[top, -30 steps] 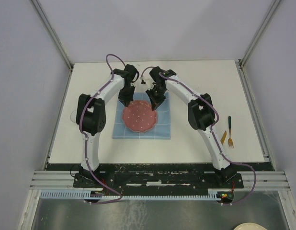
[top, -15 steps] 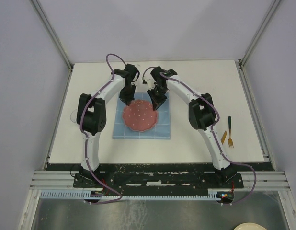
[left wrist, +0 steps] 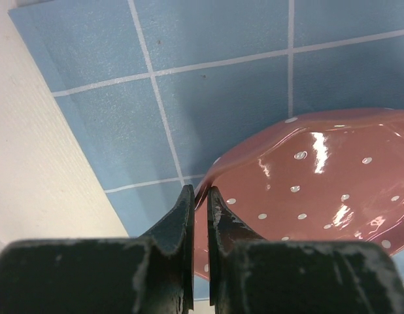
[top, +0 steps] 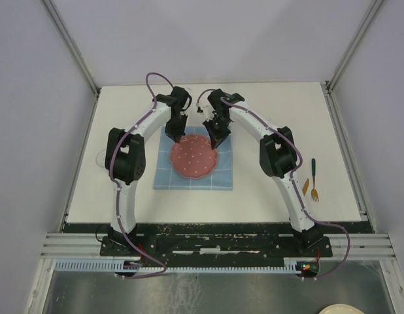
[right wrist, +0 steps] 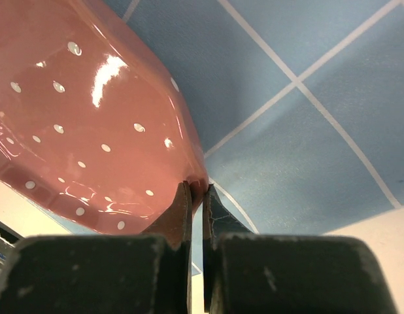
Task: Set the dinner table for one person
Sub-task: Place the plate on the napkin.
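Note:
A pink plate with white dots (top: 196, 157) sits over the blue grid placemat (top: 221, 175) on the white dinner table (top: 287, 118). My left gripper (top: 175, 138) is shut on the plate's far left rim (left wrist: 208, 183). My right gripper (top: 217, 140) is shut on the plate's far right rim (right wrist: 195, 180). In both wrist views the plate (left wrist: 319, 183) (right wrist: 91, 131) appears held a little above the placemat (left wrist: 189, 98) (right wrist: 306, 131). A fork with a green handle (top: 314, 180) and an orange utensil (top: 305, 186) lie on the table at the right.
A clear round object (top: 101, 157) sits at the table's left edge. Grey walls and metal frame posts (top: 71, 46) enclose the table. A pale plate (top: 342, 309) shows below the table's front rail at the bottom right.
Both grippers and the pink plate have shifted slightly to the right and toward the far side over the placemat. Both grips stay shut on its rim.

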`<state>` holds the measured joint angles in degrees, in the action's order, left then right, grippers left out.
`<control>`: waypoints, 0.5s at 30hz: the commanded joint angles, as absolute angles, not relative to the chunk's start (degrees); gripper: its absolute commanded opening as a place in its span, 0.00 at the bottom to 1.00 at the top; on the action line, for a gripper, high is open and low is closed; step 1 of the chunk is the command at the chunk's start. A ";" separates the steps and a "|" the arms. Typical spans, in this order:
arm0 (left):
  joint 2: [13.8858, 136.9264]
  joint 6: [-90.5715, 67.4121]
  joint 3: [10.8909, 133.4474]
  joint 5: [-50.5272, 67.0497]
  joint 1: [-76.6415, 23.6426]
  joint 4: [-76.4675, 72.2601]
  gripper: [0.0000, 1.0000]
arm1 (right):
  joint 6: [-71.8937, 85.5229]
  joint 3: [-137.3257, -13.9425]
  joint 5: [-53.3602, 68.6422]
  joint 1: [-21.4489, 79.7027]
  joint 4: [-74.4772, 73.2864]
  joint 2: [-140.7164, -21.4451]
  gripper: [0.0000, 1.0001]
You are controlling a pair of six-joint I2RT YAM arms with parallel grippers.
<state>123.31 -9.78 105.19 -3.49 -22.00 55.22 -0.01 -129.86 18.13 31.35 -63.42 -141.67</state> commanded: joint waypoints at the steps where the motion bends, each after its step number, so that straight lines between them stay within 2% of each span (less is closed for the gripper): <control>1: 123.05 -13.84 109.68 2.99 -24.62 42.14 0.03 | -2.80 -129.72 22.67 33.03 -60.77 -137.21 0.02; 15: 122.33 -13.03 109.58 1.59 -24.92 43.67 0.03 | -2.28 -131.08 26.12 33.19 -61.77 -138.54 0.02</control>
